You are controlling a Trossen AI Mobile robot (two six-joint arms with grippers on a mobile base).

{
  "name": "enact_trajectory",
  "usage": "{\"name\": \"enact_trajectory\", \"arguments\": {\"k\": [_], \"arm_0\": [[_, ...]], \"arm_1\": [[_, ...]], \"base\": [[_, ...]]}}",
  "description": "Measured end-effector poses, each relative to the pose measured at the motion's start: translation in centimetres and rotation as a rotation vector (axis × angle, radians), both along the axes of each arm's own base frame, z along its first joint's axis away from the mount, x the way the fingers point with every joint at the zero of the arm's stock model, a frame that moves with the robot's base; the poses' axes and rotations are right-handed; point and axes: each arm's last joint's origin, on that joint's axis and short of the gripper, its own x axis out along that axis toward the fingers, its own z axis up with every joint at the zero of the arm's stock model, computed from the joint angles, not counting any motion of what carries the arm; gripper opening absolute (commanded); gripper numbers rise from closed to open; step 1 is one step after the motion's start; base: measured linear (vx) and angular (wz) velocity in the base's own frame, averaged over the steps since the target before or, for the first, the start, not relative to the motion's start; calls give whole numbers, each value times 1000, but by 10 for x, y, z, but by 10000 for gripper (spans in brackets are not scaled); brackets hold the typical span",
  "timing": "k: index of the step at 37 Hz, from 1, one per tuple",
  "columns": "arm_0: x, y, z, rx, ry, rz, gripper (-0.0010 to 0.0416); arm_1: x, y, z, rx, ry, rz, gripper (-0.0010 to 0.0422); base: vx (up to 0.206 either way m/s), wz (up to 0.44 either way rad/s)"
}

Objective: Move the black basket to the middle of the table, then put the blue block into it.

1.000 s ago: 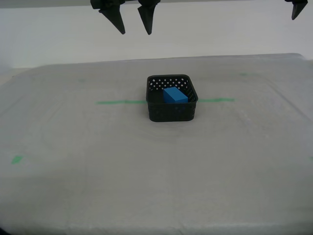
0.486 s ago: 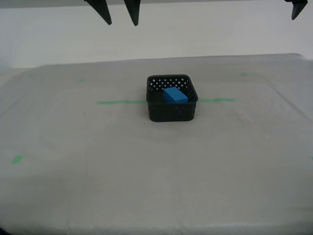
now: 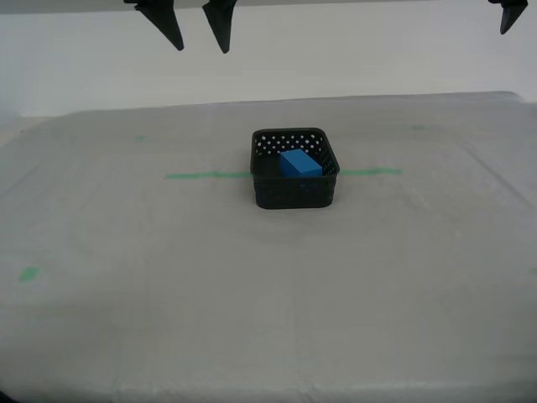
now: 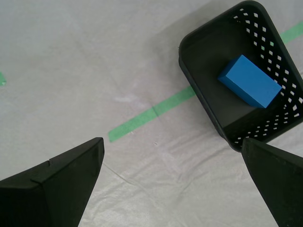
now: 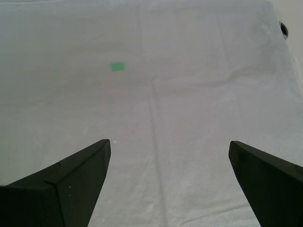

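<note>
My first gripper (image 5: pixel 168 182), jaws spread wide with nothing between them, above the table (image 5: pixel 189 94). A small green tape bit (image 5: pixel 117 66) lies on the pale covering, well beyond the fingertips (image 5: pixel 97 151).

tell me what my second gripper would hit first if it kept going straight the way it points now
Probably bare table. My second gripper is open over the cover near the green tape line, and the black basket holding the blue block sits off to one side, though depth is unclear.
</note>
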Motion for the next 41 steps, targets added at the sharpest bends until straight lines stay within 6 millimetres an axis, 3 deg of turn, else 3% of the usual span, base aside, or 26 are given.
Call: {"name": "enact_trajectory", "arguments": {"k": [13, 23, 41], "arm_0": [[0, 0, 0, 0, 0, 0, 351], [0, 0, 0, 0, 0, 0, 350], [0, 0, 0, 0, 0, 0, 350]], "arm_1": [[-31, 42, -15, -39, -54, 109, 400], [-41, 71, -25, -50, -69, 195, 400], [-40, 77, -33, -5, -77, 233, 400]], "base": [[0, 0], [0, 0], [0, 0]]}}
